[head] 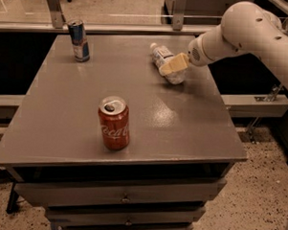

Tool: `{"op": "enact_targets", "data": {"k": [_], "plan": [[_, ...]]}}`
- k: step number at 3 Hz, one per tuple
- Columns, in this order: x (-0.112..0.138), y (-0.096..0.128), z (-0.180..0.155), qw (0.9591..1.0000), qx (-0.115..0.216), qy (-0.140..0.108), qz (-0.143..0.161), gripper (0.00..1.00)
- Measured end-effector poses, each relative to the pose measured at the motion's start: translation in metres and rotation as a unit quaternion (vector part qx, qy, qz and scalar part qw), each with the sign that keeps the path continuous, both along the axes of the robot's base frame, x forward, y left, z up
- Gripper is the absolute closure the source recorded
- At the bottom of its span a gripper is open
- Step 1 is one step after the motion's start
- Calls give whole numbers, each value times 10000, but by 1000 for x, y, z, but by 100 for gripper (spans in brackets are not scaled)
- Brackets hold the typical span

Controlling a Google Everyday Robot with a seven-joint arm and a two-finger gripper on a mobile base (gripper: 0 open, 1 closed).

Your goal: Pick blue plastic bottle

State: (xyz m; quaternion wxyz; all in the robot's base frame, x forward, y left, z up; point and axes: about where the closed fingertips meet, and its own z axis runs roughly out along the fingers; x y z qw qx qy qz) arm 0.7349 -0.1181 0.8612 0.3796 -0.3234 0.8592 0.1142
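The blue plastic bottle point(164, 60), clear with a white cap and a white label, lies on its side at the far right of the grey table point(125, 97), cap pointing to the far left. My gripper point(172, 65), with cream fingers on a white arm coming in from the right, is right over the bottle's lower half and covers part of it.
A red cola can point(114, 123) stands upright near the table's front middle. A slim blue-and-silver can point(79, 40) stands at the far left corner. The table has drawers below. A railing and glass run behind it.
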Motion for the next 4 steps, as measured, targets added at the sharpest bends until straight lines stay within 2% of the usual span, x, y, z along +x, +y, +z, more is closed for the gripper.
{"op": "enact_targets", "data": {"k": [2,3,4], "plan": [[-1,-2,-7,9996,168,149,-148,63],[-3,-7,10,9993,337,77,-130,86],[-10,-15,51,9971,740,-195,-6,100]]}}
